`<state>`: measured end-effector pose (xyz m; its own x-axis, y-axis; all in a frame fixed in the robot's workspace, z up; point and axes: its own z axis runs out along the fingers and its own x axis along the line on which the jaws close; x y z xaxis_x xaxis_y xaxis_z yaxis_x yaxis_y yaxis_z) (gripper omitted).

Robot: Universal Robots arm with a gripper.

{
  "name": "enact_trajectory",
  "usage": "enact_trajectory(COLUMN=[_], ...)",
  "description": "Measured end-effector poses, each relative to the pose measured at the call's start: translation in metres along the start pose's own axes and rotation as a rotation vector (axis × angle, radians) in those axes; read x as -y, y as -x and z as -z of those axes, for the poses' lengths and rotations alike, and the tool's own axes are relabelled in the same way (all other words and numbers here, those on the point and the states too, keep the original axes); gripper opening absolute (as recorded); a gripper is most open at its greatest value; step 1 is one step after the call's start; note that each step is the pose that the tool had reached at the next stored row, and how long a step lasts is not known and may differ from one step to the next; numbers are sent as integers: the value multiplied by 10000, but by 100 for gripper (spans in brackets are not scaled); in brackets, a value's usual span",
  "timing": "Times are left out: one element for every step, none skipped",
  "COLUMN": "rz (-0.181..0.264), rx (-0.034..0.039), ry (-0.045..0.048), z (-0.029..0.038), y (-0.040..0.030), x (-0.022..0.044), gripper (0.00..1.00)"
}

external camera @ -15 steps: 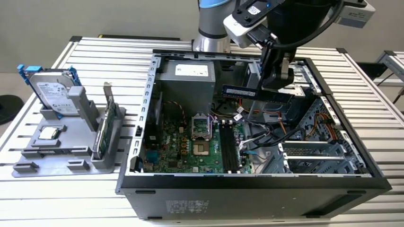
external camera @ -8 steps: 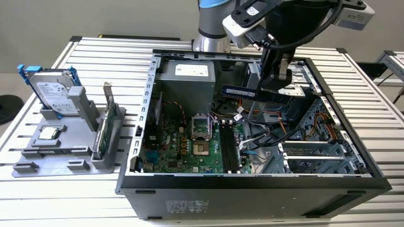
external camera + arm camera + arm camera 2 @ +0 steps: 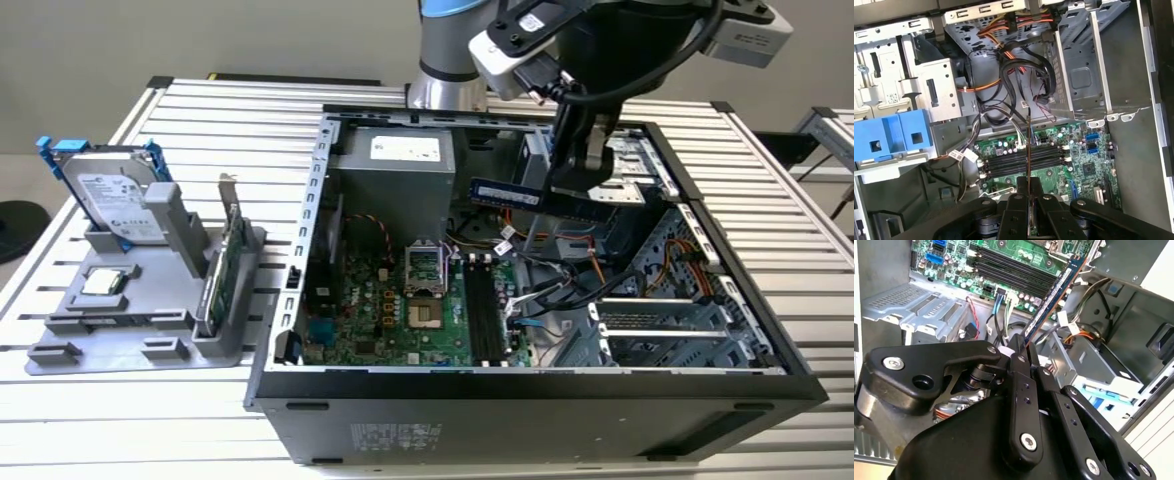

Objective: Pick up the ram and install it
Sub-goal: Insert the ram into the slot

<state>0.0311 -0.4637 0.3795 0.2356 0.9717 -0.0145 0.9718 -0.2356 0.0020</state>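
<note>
While the arm hangs over the open computer case (image 3: 534, 385) in the exterior view, its gripper (image 3: 577, 188) holds the ram (image 3: 507, 194) in the air, fingers clamped on the stick partway along its length. The ram lies roughly level there, its long side running across the case toward the exterior view's left, over the cables and metal drive cage at the far part of the case. It is clear of the motherboard (image 3: 387, 310) below. The black memory slots (image 3: 483, 315) run along the board nearer the camera, and the ram is not seated in them. In the second wrist view the black fingers (image 3: 1021, 385) pinch the ram (image 3: 1056, 292) partway along its length, and it reaches out at a slant toward the slots (image 3: 1014, 272). In the first wrist view the ram (image 3: 1028, 150) shows edge-on as a thin dark line rising from the gripper (image 3: 1028, 184), crossing in front of the slots (image 3: 1004, 159), with a bundle of cables (image 3: 1014, 65) and a blue plastic piece (image 3: 891, 135) beyond. On the tabletop (image 3: 134, 430) to the exterior view's left of the case, a grey holder (image 3: 134, 340) carries an upright hard drive (image 3: 118, 205), a green card (image 3: 220, 275) standing on edge and a small square chip (image 3: 104, 283).
</note>
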Motion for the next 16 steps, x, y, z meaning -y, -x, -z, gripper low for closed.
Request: enact_trajectory(rz=[-59,-113,-167,-222,-277,-333,-382,-434,-493,-545,-597,-648,-699,-751,-806,-863], rx=[0,0,1,0,1,1,0,1,2,2,1,1,1,2,2,1], ry=[-1,-2,-2,-3,-4,-5,-5,-6,-7,-8,-9,-9,-10,-11,-12,-13], z=[0,-1,-1,-1,-2,-2,-2,-2,-2,-3,-3,-3,-4,-4,-5,-6], y=[0,0,0,0,0,0,0,0,-1,-1,-1,-1,-1,-1,-1,-1], x=[0,0,0,-1,-1,-1,-1,-1,-1,-2,-2,-2,-2,-2,-3,-3], gripper=[0,0,0,0,0,0,0,0,0,0,0,0,0,0,0,0])
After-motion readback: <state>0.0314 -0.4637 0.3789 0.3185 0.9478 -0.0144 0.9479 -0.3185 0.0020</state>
